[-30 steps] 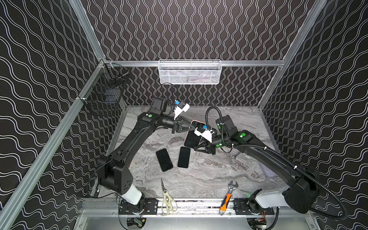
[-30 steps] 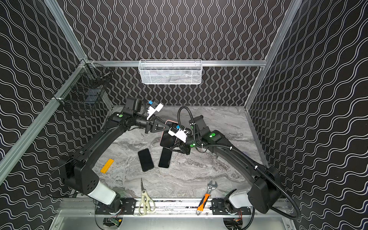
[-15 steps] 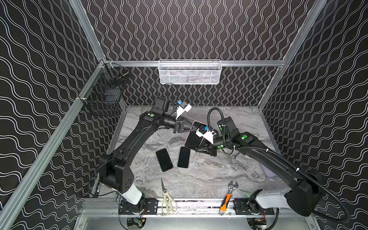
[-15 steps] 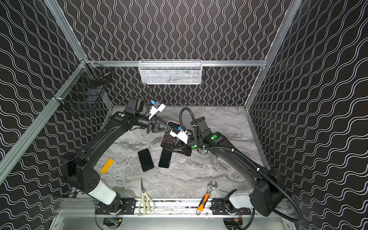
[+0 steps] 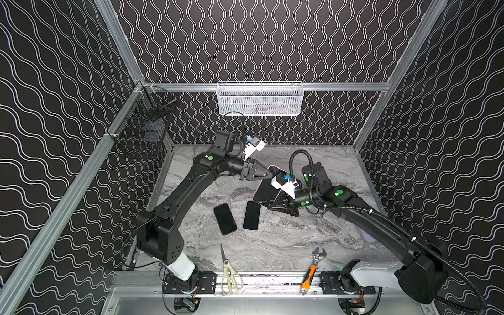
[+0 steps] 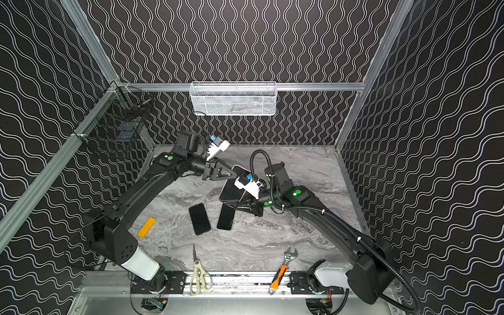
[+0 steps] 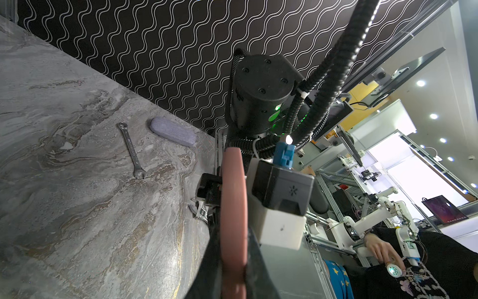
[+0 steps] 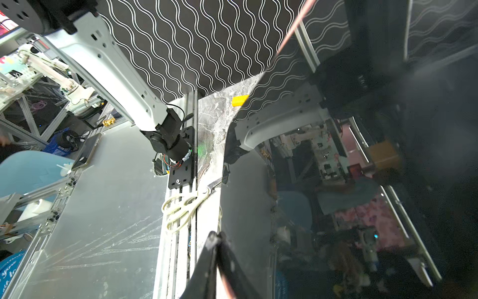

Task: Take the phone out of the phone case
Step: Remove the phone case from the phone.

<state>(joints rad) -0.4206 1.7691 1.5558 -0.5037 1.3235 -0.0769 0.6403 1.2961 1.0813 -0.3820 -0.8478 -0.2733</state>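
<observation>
The phone (image 5: pixel 268 188), seated in its pink case (image 5: pixel 257 191), is being held tilted above the table (image 5: pixel 286 245) between the two grippers in both top views. The case's far end is being clamped by the left gripper (image 5: pixel 266 172), whose jaws are being pressed tight on the pink rim in the left wrist view. The near end is being pinched by the right gripper (image 5: pixel 269 205). In the right wrist view its fingers (image 8: pixel 204 264) are being closed on a thin pink edge, the phone's glossy face running away from them. A loose phone (image 5: pixel 225 218) and a second loose phone (image 5: pixel 251 215) are lying flat on the table just below the right gripper, apart from it. Scissors (image 5: pixel 230 272) and an orange-handled wrench (image 5: pixel 312 268) are lying at the front rail, well apart from both grippers. A yellow block (image 6: pixel 146 227) is lying well apart from the left gripper. Beyond the left gripper, a spanner (image 7: pixel 132 152) and a grey pouch (image 7: pixel 172 130) are lying on the table. The spanner's stamped lettering is too small to be read. A small star-shaped mark is being shown on the right arm's camera (image 7: pixel 282 186).
</observation>
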